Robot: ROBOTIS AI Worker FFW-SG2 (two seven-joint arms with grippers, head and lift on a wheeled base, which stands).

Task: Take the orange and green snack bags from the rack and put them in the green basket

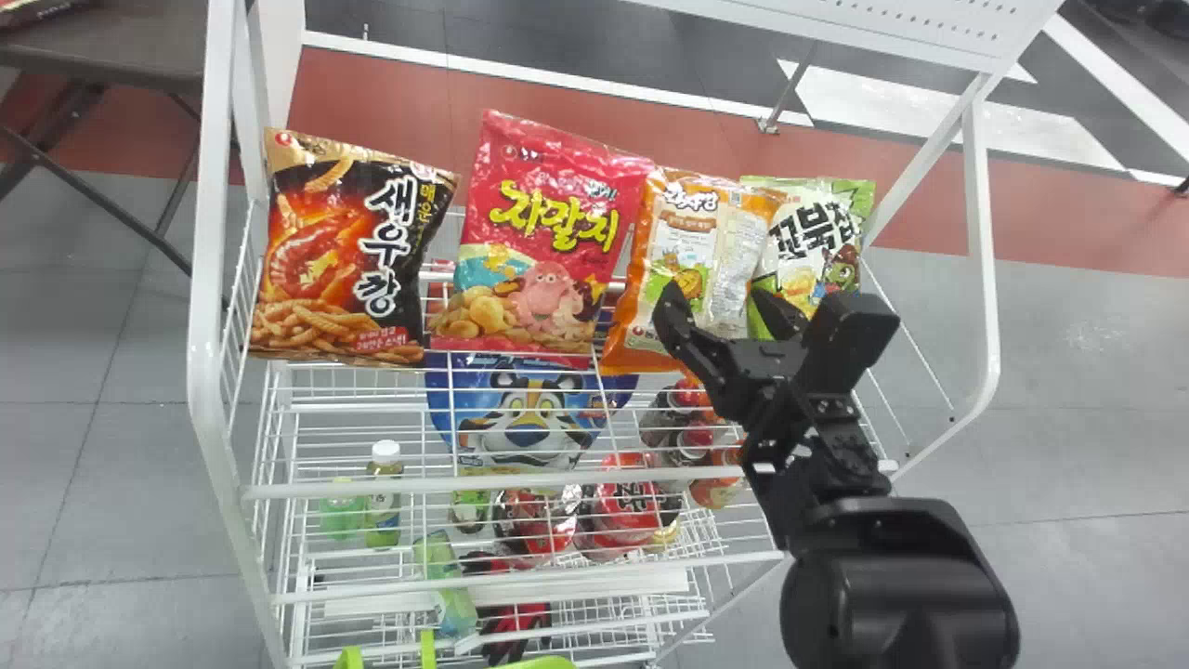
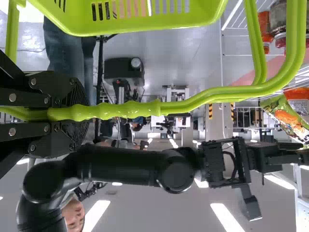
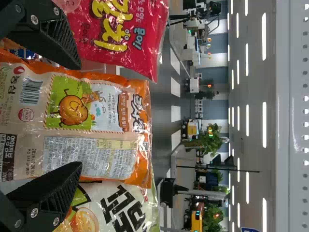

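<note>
In the head view my right gripper (image 1: 723, 305) stands open over the orange snack bag (image 1: 685, 232), one finger toward each of its sides. The green snack bag (image 1: 810, 232) leans just to the right, partly behind the right finger. The right wrist view has my right gripper (image 3: 76, 116) with the orange bag (image 3: 72, 101) spanning the gap between its fingers; the green bag (image 3: 116, 208) lies beside the lower one. Whether the fingers touch a bag I cannot tell. My left gripper (image 2: 79, 114) is shut on the handle of the green basket (image 2: 154, 26), whose rim (image 1: 548, 662) shows at the head view's bottom edge.
Left of the orange bag on the white rack (image 1: 206, 325) are a red snack bag (image 1: 543, 242) and a black-and-orange one (image 1: 348, 251). Lower shelves hold a blue bag (image 1: 520, 418), bottles and red-lidded containers. A rack post (image 1: 985, 251) rises right of the green bag.
</note>
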